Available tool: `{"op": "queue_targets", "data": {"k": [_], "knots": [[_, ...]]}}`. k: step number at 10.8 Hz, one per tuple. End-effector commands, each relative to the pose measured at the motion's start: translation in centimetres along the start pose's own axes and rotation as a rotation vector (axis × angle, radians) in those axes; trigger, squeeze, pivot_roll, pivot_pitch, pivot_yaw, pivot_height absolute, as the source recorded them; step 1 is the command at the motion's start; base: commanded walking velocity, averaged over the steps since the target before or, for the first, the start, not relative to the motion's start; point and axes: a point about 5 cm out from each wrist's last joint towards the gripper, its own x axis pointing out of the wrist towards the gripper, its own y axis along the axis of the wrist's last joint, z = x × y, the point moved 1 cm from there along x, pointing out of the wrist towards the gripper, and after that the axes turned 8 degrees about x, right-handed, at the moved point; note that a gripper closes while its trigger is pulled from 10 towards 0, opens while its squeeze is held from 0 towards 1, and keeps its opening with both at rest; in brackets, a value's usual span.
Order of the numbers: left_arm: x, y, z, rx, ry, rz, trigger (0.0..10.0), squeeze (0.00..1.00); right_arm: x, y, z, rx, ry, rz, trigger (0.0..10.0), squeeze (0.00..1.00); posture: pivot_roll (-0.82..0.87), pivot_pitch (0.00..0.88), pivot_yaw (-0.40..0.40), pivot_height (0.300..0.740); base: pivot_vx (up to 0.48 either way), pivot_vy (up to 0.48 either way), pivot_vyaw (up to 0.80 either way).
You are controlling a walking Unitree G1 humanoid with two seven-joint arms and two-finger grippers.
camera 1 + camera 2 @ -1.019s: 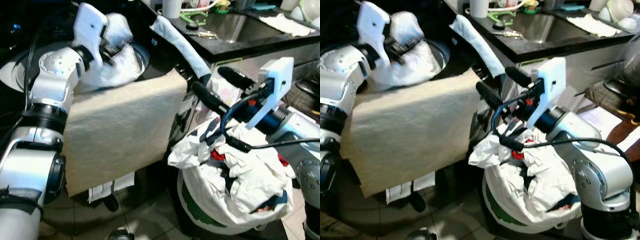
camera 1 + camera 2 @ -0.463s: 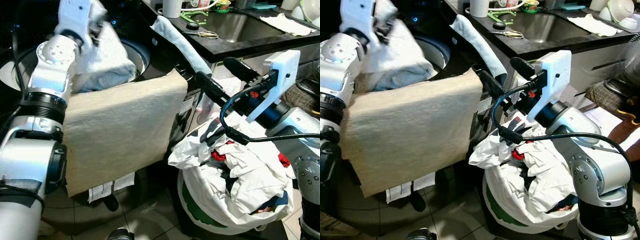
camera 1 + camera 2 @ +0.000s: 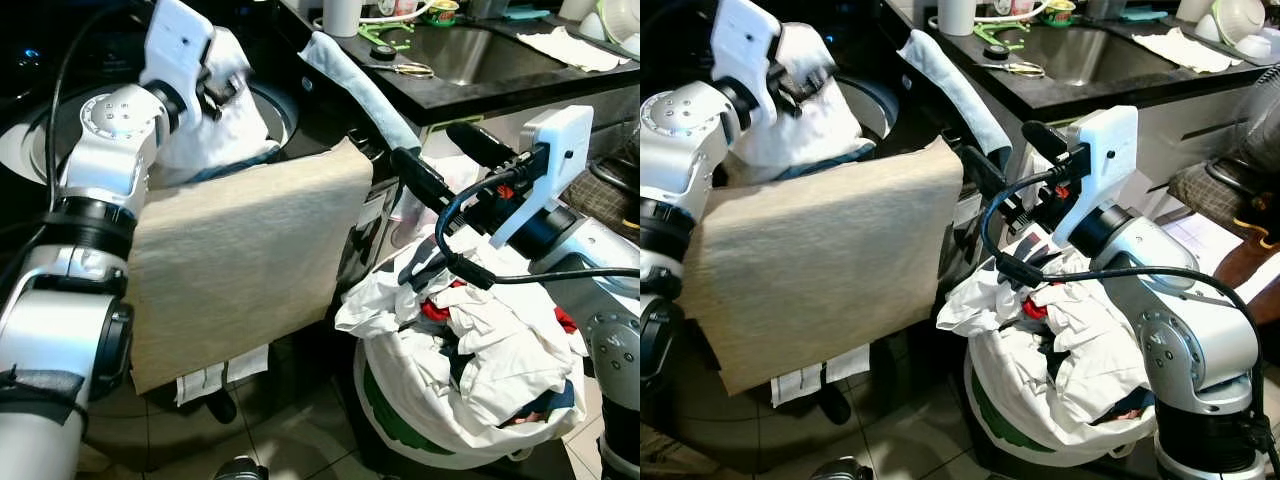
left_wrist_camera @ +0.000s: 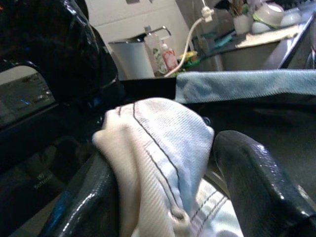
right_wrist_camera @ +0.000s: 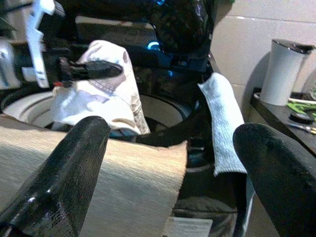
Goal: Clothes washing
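Your left pincer (image 3: 222, 88) grips the pale garment (image 3: 232, 120) over the washer drum (image 3: 283, 112); your right pincer (image 3: 440, 165) hangs released above the laundry bag (image 3: 470, 390)

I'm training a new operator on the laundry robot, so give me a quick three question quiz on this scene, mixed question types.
1. True or false: the left gripper is shut on a white garment above the washer drum.
2. What hangs over the washer's front edge? A) beige towel B) red blanket C) black jacket
3. Fill in: the open right gripper hovers above the ____ of clothes.

Key:
1. True
2. A, the beige towel
3. laundry bag
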Motion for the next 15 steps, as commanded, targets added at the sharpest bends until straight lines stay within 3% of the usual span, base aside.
{"op": "queue_targets", "data": {"k": [1, 3, 4, 5, 6, 7, 8, 10, 11, 12, 13, 14, 15], "knots": [[0.1, 1.0, 0.4, 0.028, -0.051, 0.018, 10.0, 1.0, -0.2, 0.0, 0.6, -0.003, -0.038, -0.012, 10.0, 0.0, -0.04, 0.0, -0.041, 0.719, 0.0, 0.0, 0.0], [0.1, 0.4, -0.3, 0.081, -0.009, -0.08, 10.0, 1.0, -0.2, -0.1, 1.1, -0.014, -0.078, -0.031, 10.0, 0.0, -0.04, 0.0, -0.037, 0.719, 0.0, 0.0, 0.0], [-0.1, -0.1, -1.0, 0.14, 0.015, -0.157, 10.0, 0.64, -0.2, -0.2, 1.5, -0.008, -0.103, -0.036, 10.0, 0.0, -0.04, 0.0, -0.037, 0.719, 0.0, 0.0, 0.0], [-0.2, -0.2, -1.2, 0.159, 0.024, -0.181, 10.0, 0.64, -0.2, -0.2, 1.6, -0.005, -0.111, -0.037, 10.0, 0.0, -0.04, 0.0, -0.037, 0.719, 0.0, 0.0, 0.0], [-0.4, -0.5, -1.6, 0.214, 0.031, -0.228, 10.0, 0.0, -0.3, -0.4, 2.0, -0.003, -0.14, -0.056, 10.0, 0.0, -0.04, 0.0, -0.032, 0.719, 0.0, 0.0, 0.0], [-0.7, -0.6, -2.2, 0.295, 0.045, -0.266, 10.0, 0.0, -0.5, -0.9, 2.8, -0.011, -0.193, -0.097, 10.0, 0.0, -0.04, 0.0, -0.03, 0.719, 0.0, 0.0, 0.0], [-0.6, -0.5, -2.6, 0.241, 0.075, -0.275, 10.0, 0.0, -0.6, -1.0, 3.2, -0.009, -0.214, -0.1, 10.0, 0.0, -0.04, 0.0, -0.03, 0.719, 0.0, 0.0, 0.0], [-0.8, -0.6, -2.9, 0.208, 0.081, -0.291, 10.0, 0.0, -0.5, -0.9, 3.4, -0.004, -0.238, -0.098, 10.0, 0.0, -0.04, 0.0, -0.026, 0.719, 0.0, 0.0, 0.0], [-0.7, -0.2, -2.8, 0.165, 0.063, -0.248, 10.0, 0.0, -0.5, -0.8, 3.5, 0.003, -0.241, -0.089, 10.0, 0.0, -0.04, 0.0, -0.024, 0.719, 0.0, 0.0, 0.0], [-0.5, 1.1, -2.4, 0.025, 0.028, -0.118, 10.0, 0.0, -0.5, -0.7, 3.5, 0.011, -0.246, -0.08, 10.0, 0.0, -0.04, 0.0, -0.021, 0.719, 0.0, 0.0, 0.0], [-0.6, 2.2, -1.9, -0.026, -0.007, 0.012, 10.0, 0.0, -0.6, -0.6, 3.5, 0.009, -0.255, -0.068, 10.0, 0.0, -0.04, 0.0, -0.018, 0.719, 0.0, 0.0, 0.0], [-1.7, 3.7, -0.7, -0.077, -0.082, 0.218, 10.0, 0.0, -0.9, -0.5, 3.9, -0.012, -0.323, -0.045, 10.0, 0.0, -0.04, 0.0, -0.016, 0.719, 0.0, 0.0, 0.0], [-3.6, 4.0, 1.4, -0.128, -0.186, 0.323, 10.0, 0.0, -1.9, -0.6, 5.3, -0.057, -0.465, -0.035, 10.0, 0.0, -0.05, 0.0, -0.014, 0.719, 0.0, 0.0, 0.0]]}}
